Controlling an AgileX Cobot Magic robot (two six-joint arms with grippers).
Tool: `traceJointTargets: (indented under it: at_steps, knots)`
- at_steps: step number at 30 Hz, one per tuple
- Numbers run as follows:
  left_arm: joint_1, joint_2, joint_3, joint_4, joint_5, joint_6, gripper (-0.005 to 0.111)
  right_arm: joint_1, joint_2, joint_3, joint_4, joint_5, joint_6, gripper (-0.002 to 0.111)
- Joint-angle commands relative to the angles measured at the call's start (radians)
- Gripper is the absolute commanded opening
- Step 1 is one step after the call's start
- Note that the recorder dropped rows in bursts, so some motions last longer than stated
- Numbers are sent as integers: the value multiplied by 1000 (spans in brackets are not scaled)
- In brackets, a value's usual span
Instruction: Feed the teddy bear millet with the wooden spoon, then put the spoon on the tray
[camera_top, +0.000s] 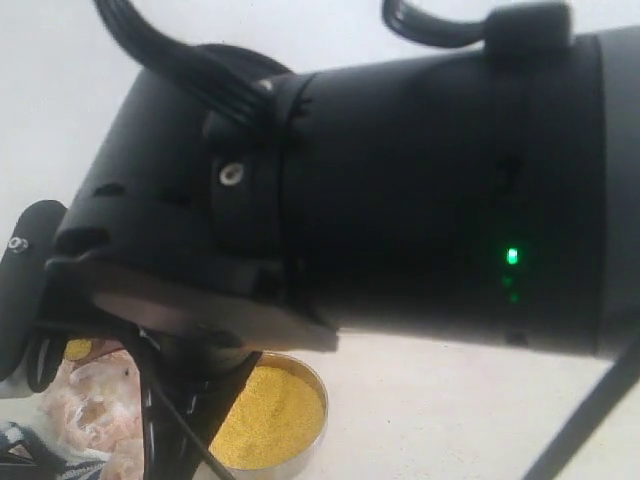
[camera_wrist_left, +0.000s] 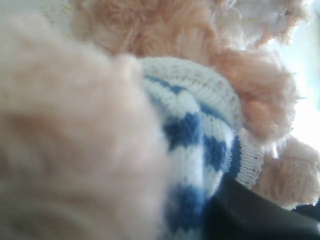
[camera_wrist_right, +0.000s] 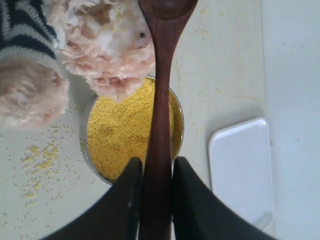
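The teddy bear fills the left wrist view: tan fur and a navy-and-white striped shirt. My left gripper is shut on the bear. One dark finger presses against the shirt and the other is hidden. My right gripper is shut on the handle of the wooden spoon. The spoon's oval end sits beside the bear's face and is cut off by the frame edge. The metal bowl of millet lies below the spoon and bear. The white tray lies flat beside the bowl.
A black arm blocks most of the exterior view. Only the millet bowl and part of the bear show beneath it. Spilled yellow grains dot the pale table beside the bowl.
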Motion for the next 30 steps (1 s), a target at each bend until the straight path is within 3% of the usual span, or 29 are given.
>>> traceJointTargets:
  at_steps: [1, 8, 17, 30]
  knots:
    - [0, -5, 2, -19, 14, 0, 4, 1, -1, 4, -28, 25, 14, 0]
    - [0, -5, 2, -19, 14, 0, 4, 14, 25, 4, -62, 83, -30, 0]
    - [0, -5, 2, -19, 20, 0, 4, 104, 57, 4, -239, 63, 73, 0]
    - [0, -5, 2, -19, 21, 2, 4, 126, 104, 4, -366, 122, 146, 0]
